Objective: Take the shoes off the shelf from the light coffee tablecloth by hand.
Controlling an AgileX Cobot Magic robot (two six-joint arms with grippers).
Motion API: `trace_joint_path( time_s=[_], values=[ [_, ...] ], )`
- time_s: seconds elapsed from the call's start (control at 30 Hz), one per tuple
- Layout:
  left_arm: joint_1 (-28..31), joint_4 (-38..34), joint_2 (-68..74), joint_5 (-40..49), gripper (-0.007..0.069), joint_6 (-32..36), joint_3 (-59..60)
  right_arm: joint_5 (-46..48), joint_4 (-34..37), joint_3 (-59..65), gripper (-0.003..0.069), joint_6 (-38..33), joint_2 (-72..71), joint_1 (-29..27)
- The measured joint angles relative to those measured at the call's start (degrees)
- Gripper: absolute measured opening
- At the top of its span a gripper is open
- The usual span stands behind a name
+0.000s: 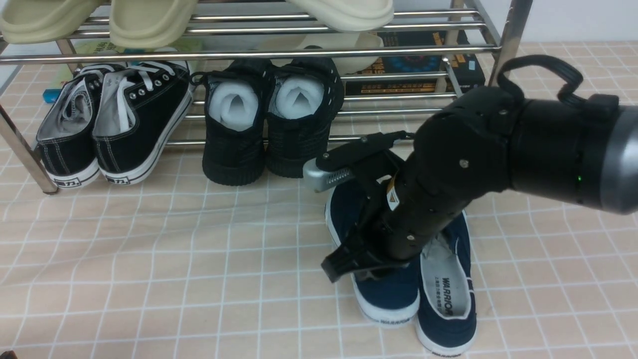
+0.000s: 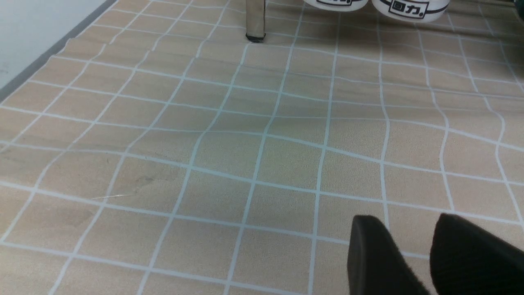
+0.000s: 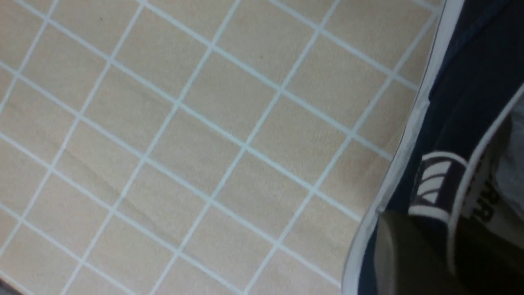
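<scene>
The navy blue shoes (image 1: 394, 294) lie side by side on the light coffee tablecloth (image 1: 174, 259), in front of the chrome shelf (image 1: 249, 52); "WARRIOR" shows on the right one's grey insole (image 1: 448, 294). My right gripper (image 1: 359, 264) reaches down onto the left shoe's heel. In the right wrist view, the right gripper (image 3: 434, 233) straddles the heel wall of that shoe (image 3: 470, 82), one finger (image 3: 393, 254) outside it and the other inside; whether it is pressing I cannot tell. My left gripper (image 2: 405, 219) hovers open over bare cloth (image 2: 204, 143).
Black lace-up sneakers (image 1: 114, 124) and all-black shoes with white foam (image 1: 269, 124) sit on the shelf's lower tier, pale slippers (image 1: 149, 20) on the upper one. Dark boxes (image 1: 413, 65) lie behind. A shelf leg (image 2: 255, 20) and sneaker soles (image 2: 405, 8) show ahead of my left gripper.
</scene>
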Motion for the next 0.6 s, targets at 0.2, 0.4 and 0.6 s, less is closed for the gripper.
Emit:
trace_joint_path(
  time_s=[0.2, 0.4, 0.6],
  values=[
    [0.0, 0.0, 0.0, 0.0, 0.0243, 0.0, 0.0, 2.2, 5.5, -0.2, 0.0352, -0.2, 0.0, -0.1],
    [0.0, 0.0, 0.0, 0.0, 0.0243, 0.0, 0.0, 7.4, 6.2, -2.7, 0.0299, -5.4, -1.4, -0.2],
    [0.0, 0.0, 0.0, 0.0, 0.0243, 0.0, 0.0, 15.5, 4.6, -6.4, 0.008, -10.0, -8.9, -0.3]
  ],
)
